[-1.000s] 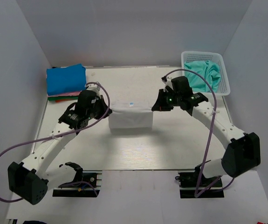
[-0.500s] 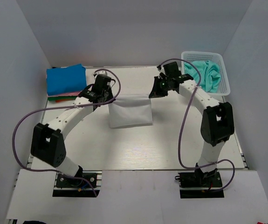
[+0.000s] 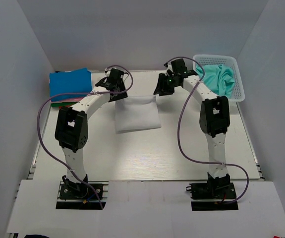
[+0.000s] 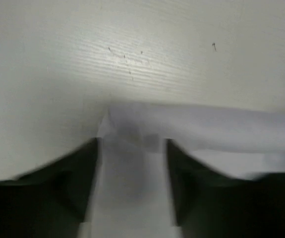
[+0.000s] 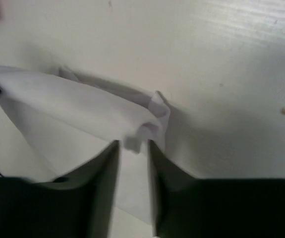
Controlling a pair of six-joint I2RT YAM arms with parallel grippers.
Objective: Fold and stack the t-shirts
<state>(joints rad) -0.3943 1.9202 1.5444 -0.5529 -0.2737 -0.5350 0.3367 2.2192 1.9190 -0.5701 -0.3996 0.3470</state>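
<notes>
The white t-shirt [image 3: 137, 115] lies folded into a rectangle in the middle of the table. My left gripper [image 3: 119, 95] is at its far left corner and my right gripper [image 3: 157, 93] at its far right corner. In the left wrist view the left gripper [image 4: 132, 146] is open, with white cloth [image 4: 206, 124] lying slack in the gap. In the right wrist view the right gripper [image 5: 133, 145] is open, and a crumpled corner of the white t-shirt [image 5: 73, 106] sits at its tips. A folded blue t-shirt [image 3: 70, 84] tops a stack at the far left. A teal t-shirt [image 3: 216, 79] fills the basket.
The white lattice basket [image 3: 238, 94] stands at the far right corner. Pink, red and green edges [image 3: 63, 102] show under the blue t-shirt. Both arms stretch far across the table, purple cables looping beside them. Grey walls close off the back and sides.
Both grippers carried the white t-shirt's edge away from the bases to the far side, folding it over. Their jaws, shut on the cloth before, now stand apart.
</notes>
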